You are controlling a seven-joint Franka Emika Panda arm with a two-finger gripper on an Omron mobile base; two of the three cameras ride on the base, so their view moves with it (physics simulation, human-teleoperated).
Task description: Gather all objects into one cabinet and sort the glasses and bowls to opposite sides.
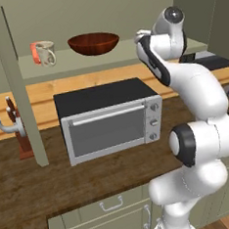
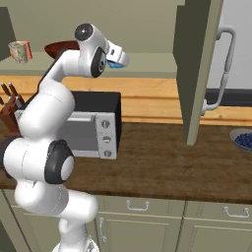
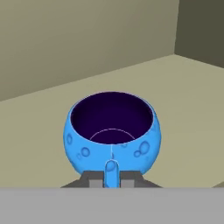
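A squat bright-blue cup (image 3: 111,131) with a dark inside sits upright on or just above the pale green cabinet shelf (image 3: 183,109). My gripper (image 3: 111,179) is shut on its handle. In the right base view the gripper (image 2: 119,61) reaches into the cabinet's right part with the blue cup (image 2: 115,64) under the hand. On the shelf's left stand a beige speckled mug (image 1: 45,52) and an orange tumbler (image 1: 34,52) behind it. The wide red-brown bowl (image 1: 93,43) rests mid-shelf. My arm hides the gripper in the left base view.
Both cabinet doors stand open: one at the left (image 1: 9,71), one at the right (image 2: 197,69) with a curved grey handle (image 2: 224,69). A toaster oven (image 1: 109,119) sits on the counter below the shelf. A knife block (image 1: 17,130) stands at the left, a pale grey bowl of blue berries (image 2: 242,139) at the right.
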